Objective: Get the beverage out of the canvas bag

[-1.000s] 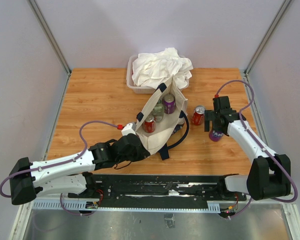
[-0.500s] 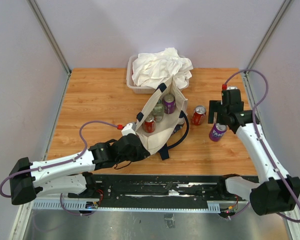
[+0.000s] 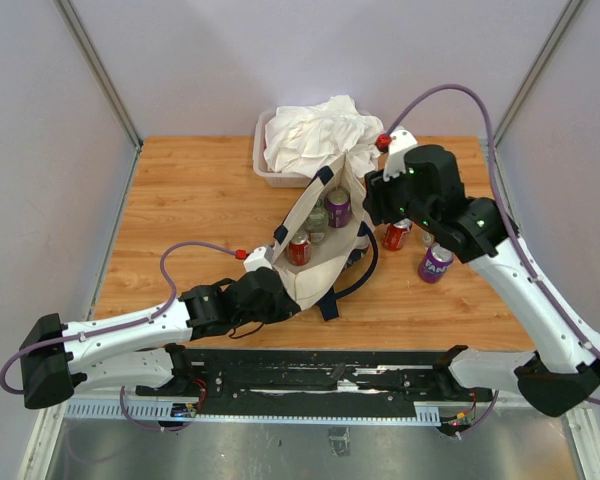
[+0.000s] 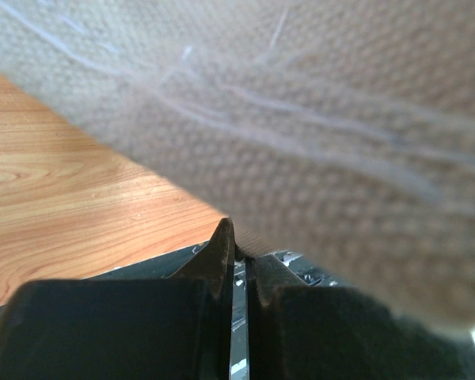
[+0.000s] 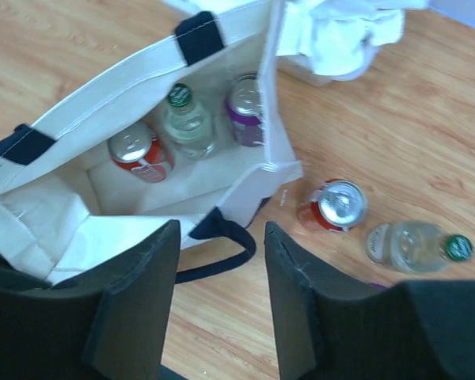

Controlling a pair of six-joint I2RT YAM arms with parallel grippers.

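Seen from above, the canvas bag [image 3: 325, 262] stands open near the middle of the table [image 3: 180, 200]. In it are held a red can [image 3: 298, 250], a bottle [image 3: 317, 222] with a green cap and a purple can [image 3: 338, 207], all upright. The bag's near left corner is met by the left gripper [image 3: 272, 288]. The right gripper [image 3: 376, 203] is held above the bag's right side. A second red can [image 3: 396, 237] and a second purple can [image 3: 435, 264] stand on the table right of the bag. A tub [image 3: 261, 160] of white cloth is set just beyond the bag.

In the left wrist view, most of the frame is filled by blurred canvas. The left gripper's two fingers [image 4: 218, 252] are brought almost together, pinched on the cloth's lower edge.

In the right wrist view, the right gripper [image 5: 218, 305] is seen with its jaws about half open and nothing between them. The open bag [image 5: 119, 75] lies below it, with the three drinks standing at its far end. On the table to the right, the second red can [image 5: 337, 206] stands beside a second bottle [image 5: 416, 244], which stands upright.
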